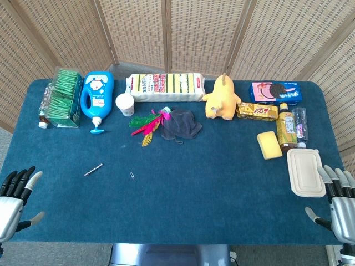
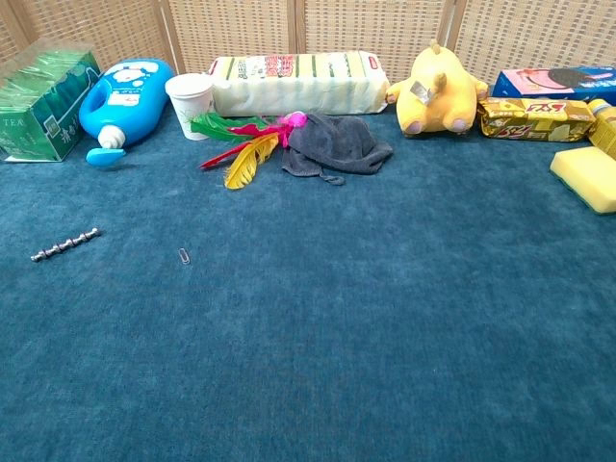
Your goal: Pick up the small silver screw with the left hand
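Note:
The small silver screw lies on the blue cloth at the left, and the chest view shows the screw as a thin threaded rod. A tiny paper clip lies just to its right; the chest view has the paper clip too. My left hand hovers at the table's near left corner, fingers spread, holding nothing, well below and left of the screw. My right hand waits at the near right corner, also spread and empty. Neither hand appears in the chest view.
Along the back stand a green tea box, blue bottle, paper cup, sponge pack, feathers, grey cloth and yellow plush. At the right lie snack boxes, yellow sponge and white lidded container.

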Controlling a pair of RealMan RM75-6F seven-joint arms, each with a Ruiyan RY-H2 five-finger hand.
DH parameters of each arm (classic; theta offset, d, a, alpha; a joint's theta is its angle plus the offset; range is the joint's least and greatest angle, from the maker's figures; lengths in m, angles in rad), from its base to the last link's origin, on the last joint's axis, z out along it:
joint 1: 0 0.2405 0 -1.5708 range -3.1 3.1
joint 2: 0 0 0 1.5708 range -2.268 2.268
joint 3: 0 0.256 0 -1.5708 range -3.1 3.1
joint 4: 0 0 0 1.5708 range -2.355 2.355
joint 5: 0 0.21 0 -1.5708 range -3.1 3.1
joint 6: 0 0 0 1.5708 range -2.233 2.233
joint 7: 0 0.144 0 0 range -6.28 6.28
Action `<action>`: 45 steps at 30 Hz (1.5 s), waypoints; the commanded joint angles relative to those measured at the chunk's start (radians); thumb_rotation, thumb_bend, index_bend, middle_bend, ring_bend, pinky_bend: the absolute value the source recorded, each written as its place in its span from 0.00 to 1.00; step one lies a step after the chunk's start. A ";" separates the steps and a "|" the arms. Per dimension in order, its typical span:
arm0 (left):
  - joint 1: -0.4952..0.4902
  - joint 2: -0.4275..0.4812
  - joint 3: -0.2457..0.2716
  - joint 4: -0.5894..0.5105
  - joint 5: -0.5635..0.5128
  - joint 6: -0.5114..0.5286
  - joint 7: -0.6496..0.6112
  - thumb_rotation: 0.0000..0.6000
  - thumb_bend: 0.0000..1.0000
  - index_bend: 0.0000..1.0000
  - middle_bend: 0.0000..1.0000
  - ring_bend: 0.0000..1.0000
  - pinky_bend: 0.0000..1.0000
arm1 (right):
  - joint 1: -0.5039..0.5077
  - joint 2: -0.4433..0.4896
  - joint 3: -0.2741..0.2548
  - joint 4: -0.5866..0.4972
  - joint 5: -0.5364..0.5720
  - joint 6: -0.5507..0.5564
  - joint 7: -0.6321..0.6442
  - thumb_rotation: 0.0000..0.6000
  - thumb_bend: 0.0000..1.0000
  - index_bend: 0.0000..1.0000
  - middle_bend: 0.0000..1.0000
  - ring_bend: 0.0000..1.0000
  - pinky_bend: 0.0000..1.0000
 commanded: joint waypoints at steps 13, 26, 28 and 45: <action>-0.007 -0.003 -0.007 0.006 -0.018 -0.016 -0.011 1.00 0.05 0.00 0.00 0.00 0.00 | -0.001 0.001 -0.002 -0.002 -0.002 -0.001 0.004 1.00 0.00 0.00 0.00 0.00 0.00; -0.109 -0.137 -0.091 0.048 -0.242 -0.243 -0.005 1.00 0.05 0.02 0.00 0.00 0.00 | 0.000 0.013 -0.002 -0.005 0.007 -0.008 0.031 1.00 0.00 0.00 0.00 0.00 0.00; -0.133 -0.161 -0.109 0.050 -0.295 -0.294 0.007 1.00 0.05 0.02 0.00 0.00 0.00 | 0.002 0.013 -0.002 -0.004 0.009 -0.013 0.033 1.00 0.00 0.00 0.00 0.00 0.00; -0.278 -0.377 -0.236 0.166 -0.552 -0.399 0.244 1.00 0.06 0.02 0.00 0.00 0.00 | 0.010 0.012 0.001 -0.001 0.029 -0.034 0.037 1.00 0.00 0.00 0.00 0.00 0.00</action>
